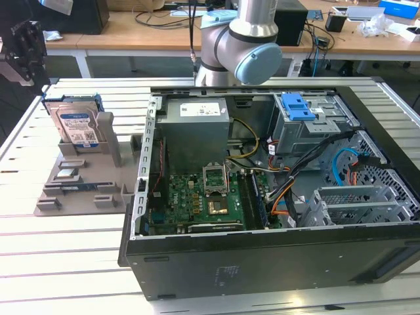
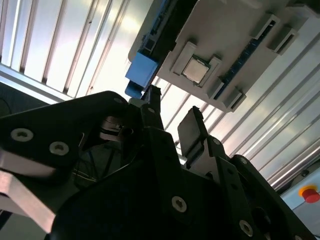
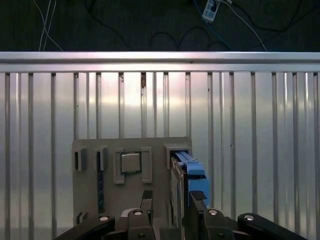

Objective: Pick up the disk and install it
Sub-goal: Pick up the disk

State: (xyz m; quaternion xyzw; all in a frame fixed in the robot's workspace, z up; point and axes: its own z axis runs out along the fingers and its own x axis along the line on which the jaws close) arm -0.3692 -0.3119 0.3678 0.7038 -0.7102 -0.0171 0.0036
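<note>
Hanging released, jaws spread and empty, the claw (image 1: 25,44) is above the disk (image 1: 74,125), apart from it. The exterior view shows the disk's label, upright in a grey holder (image 1: 79,172); both wrist views show its blue edge beyond the fingertips (image 3: 196,199).

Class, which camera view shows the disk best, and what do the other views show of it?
The exterior view: the disk stands upright in the grey holder, labelled face showing. In both wrist views the disk is edge-on, a blue strip.
</note>
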